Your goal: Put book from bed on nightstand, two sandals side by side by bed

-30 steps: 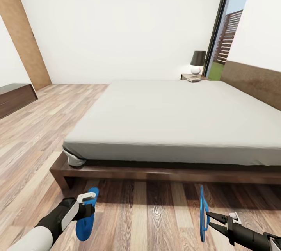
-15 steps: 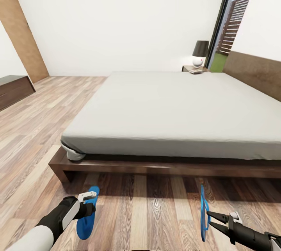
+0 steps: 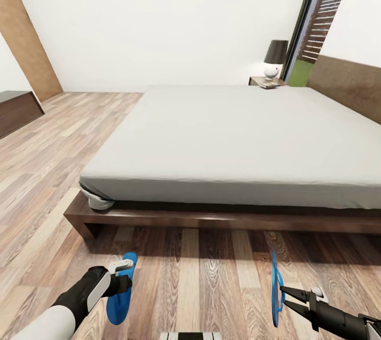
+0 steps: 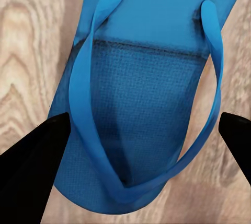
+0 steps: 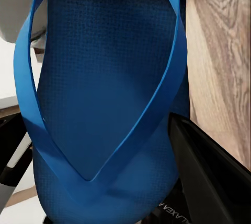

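Both sandals light, floppy foam. Right gripper (image 3: 281, 295) clenched on right sandal (image 3: 275, 288) edge, hanging vertical. Left gripper (image 3: 120, 272) over left sandal (image 3: 119, 290), grip unclear. Bed (image 3: 233, 134) at 12.

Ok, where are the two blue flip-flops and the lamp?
left sandal (image 3: 120, 288), head view, on its sole, held by the left gripper.
right sandal (image 3: 275, 287), head view, on its edge-on sole, held by the right gripper.
lamp (image 3: 275, 52), head view, on its dark shade.

White walls (image 3: 159, 23), wood-plank floor (image 3: 53, 160) observed; dark cabinet (image 3: 16, 112) at left; black-shaded lamp (image 3: 275, 57) beside tall window (image 3: 325, 17).
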Tool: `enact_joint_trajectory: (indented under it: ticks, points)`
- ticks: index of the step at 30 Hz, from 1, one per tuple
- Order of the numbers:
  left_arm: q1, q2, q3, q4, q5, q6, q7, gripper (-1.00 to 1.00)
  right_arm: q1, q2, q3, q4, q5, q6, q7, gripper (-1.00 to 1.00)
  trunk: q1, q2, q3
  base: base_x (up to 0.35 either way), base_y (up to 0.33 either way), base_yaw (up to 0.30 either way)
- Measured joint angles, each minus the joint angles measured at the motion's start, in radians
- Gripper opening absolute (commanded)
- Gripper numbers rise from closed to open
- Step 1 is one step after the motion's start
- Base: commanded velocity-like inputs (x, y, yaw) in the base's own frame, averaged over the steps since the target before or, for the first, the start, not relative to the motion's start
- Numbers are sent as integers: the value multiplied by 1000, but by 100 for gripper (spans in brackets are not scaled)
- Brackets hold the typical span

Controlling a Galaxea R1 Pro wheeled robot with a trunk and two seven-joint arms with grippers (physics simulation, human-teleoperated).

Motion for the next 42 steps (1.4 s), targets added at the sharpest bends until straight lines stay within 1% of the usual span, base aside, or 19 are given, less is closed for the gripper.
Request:
enact_joint_trajectory:
  ticks: [37,40,42]
  points:
    - [0,-2,-2,0,-2,-1,0,-100,0,0,2,-1,0,0,0,-100,17,-9,-143,0,0,0]
    - [0,-2,-2,0,-3,-5,-1,-100,0,0,1,-1,0,0,0,-100,17,-9,-143,0,0,0]
    - [0,-1,-1,-1,-5,-27,-1,-100,0,0,1,-1,0,0,0,-100,17,-9,-143,0,0,0]
